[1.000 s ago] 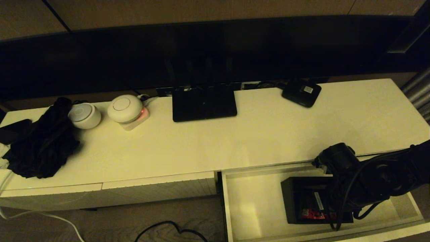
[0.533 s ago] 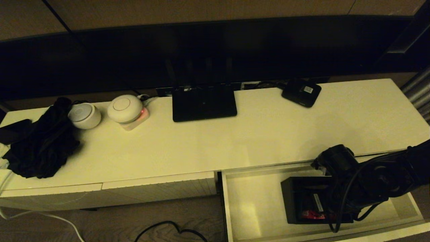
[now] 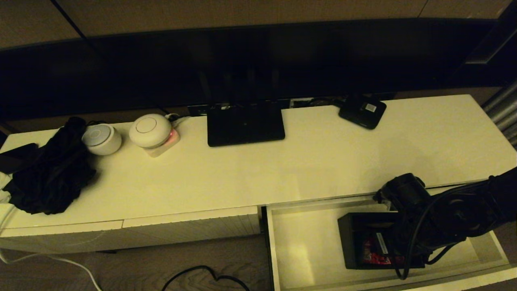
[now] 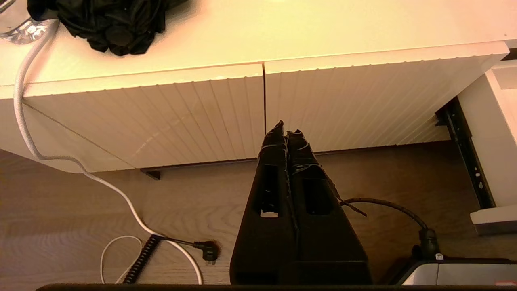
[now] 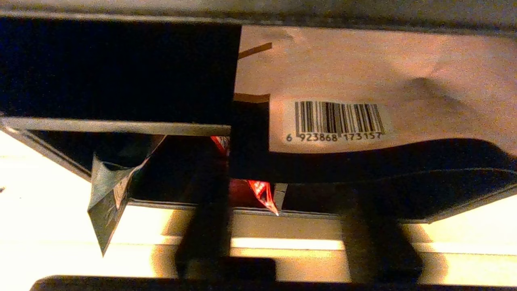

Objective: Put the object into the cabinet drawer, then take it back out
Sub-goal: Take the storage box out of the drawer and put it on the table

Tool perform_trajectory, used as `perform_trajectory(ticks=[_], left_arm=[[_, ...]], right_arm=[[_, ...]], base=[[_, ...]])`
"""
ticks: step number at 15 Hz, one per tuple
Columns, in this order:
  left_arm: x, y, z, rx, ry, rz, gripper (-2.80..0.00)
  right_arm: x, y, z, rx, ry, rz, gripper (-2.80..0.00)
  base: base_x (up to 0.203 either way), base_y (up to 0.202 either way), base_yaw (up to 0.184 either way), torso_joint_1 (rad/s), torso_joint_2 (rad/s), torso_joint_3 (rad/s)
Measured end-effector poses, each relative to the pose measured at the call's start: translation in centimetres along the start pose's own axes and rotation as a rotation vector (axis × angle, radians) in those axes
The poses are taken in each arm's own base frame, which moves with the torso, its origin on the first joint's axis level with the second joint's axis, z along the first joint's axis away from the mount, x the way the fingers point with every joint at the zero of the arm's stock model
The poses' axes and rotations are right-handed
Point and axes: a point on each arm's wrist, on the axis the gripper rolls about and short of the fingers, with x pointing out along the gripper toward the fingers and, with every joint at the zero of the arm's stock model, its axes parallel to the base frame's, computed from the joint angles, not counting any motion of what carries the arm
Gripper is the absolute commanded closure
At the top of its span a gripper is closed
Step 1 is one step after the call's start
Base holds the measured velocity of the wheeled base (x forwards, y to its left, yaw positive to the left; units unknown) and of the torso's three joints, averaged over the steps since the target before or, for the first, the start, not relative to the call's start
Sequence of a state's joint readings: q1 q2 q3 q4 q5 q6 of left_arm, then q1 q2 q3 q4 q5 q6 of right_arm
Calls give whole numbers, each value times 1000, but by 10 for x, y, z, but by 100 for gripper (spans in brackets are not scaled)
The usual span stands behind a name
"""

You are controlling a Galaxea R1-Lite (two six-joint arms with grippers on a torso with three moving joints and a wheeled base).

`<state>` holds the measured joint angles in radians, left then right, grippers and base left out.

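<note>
The black organiser box (image 3: 357,238) sits inside the pulled-out cream drawer (image 3: 301,246), right of its middle, with red and white packets (image 3: 373,252) showing. My right gripper (image 3: 398,248) reaches down over the box's right part. In the right wrist view its two fingers stand apart over the box's near wall, with a red packet (image 5: 260,190) between them; the gripper (image 5: 282,194) is closing. A barcoded packet (image 5: 339,121) lies in the box (image 5: 121,72). My left gripper (image 4: 286,131) hangs shut and empty below the closed ribbed fronts (image 4: 161,109).
On the cabinet top (image 3: 282,169) stand a flat black router (image 3: 245,123), a small black device with a white label (image 3: 362,111), two white round gadgets (image 3: 149,130) and a black cloth heap (image 3: 50,171). Cables lie on the wooden floor (image 4: 121,210).
My right arm has sunk slightly lower over the box. The box has stayed in place in the drawer. My right gripper's fingers have moved closer together, and the red packets in the box have shifted.
</note>
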<state>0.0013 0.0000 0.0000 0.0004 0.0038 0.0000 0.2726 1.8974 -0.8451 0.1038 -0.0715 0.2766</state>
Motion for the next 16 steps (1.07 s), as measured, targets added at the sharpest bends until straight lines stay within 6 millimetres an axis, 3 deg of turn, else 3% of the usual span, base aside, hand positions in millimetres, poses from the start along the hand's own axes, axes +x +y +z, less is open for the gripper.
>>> perform_trajectory(ticks=[9, 16], left_arm=[[0, 0, 0, 0, 0, 0, 0], [0, 0, 0, 0, 0, -1, 0]], right_arm=[[0, 0, -2, -5, -20, 6, 0], [-22, -2, -4, -24, -78, 22, 0]], base=[[0, 0, 0, 0, 0, 0], [0, 0, 0, 0, 0, 0]])
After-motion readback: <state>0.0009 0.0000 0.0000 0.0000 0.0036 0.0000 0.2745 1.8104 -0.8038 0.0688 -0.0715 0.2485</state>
